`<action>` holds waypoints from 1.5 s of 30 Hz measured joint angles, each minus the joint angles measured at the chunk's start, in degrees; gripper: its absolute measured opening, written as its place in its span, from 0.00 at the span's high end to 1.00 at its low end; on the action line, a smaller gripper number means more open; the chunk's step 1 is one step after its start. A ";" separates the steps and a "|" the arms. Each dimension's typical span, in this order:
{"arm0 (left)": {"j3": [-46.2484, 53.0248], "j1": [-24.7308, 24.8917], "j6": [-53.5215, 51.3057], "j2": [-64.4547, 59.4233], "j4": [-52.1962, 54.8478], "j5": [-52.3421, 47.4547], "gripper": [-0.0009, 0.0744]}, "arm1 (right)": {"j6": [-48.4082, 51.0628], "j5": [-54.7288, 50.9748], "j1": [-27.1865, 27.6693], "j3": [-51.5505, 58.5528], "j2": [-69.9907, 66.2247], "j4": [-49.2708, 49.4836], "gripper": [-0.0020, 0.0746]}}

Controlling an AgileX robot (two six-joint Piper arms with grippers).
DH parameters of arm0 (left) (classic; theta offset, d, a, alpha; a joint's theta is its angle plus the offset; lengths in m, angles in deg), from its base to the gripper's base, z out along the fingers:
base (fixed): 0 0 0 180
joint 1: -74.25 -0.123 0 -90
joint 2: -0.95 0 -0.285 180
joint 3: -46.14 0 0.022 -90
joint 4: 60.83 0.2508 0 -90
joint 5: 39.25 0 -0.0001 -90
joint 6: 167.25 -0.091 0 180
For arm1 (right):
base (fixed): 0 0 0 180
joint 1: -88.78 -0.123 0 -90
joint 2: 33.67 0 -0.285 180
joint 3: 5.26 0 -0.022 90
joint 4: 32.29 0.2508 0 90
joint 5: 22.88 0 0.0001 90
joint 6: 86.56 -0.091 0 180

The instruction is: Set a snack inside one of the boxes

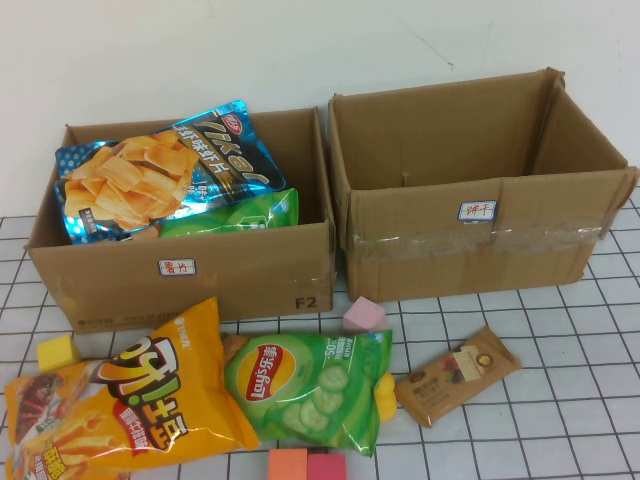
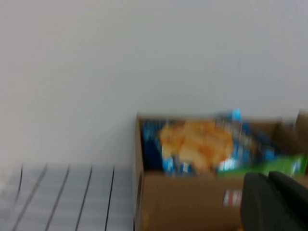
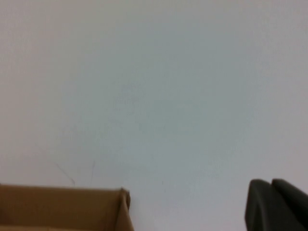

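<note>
Two open cardboard boxes stand at the back. The left box [image 1: 180, 270] holds a blue chip bag [image 1: 160, 170] and a green bag [image 1: 240, 213]. The right box [image 1: 480, 210] looks empty. In front lie an orange snack bag [image 1: 150, 400], a green Lay's bag [image 1: 305, 390] and a brown snack bar [image 1: 457, 375]. Neither gripper shows in the high view. My left gripper [image 2: 266, 176] is shut and empty, held off the table facing the left box [image 2: 192, 202]. My right gripper [image 3: 270, 183] is shut and empty, facing the wall beside a box corner [image 3: 115, 207].
Small foam blocks lie around the snacks: yellow [image 1: 57, 352], pink [image 1: 364, 314], orange [image 1: 288, 464] and red [image 1: 326, 466]. The orange snack bag [image 1: 35, 400] lies at the front left edge. The table has a black grid pattern.
</note>
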 joint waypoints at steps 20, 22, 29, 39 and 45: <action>-2.94 0.00 -0.61 -18.70 4.66 -17.74 0.99 | 58.75 -38.79 -2.91 -18.97 -49.39 34.36 0.98; -2.40 0.00 -0.69 -18.70 4.66 -17.74 0.99 | 66.01 -40.73 -4.20 -20.68 -54.97 36.53 0.98; -0.40 0.00 -0.69 -18.70 3.79 -16.63 0.99 | 81.62 -42.60 -10.67 -26.57 -70.43 37.87 0.98; -0.40 0.00 -0.69 -18.03 3.52 -15.62 0.99 | 94.55 -42.24 -21.25 -36.43 -89.46 30.12 0.92; -0.29 0.00 -0.69 -18.03 3.28 -15.58 0.99 | 94.55 -41.77 -22.38 -43.37 -95.51 28.96 0.58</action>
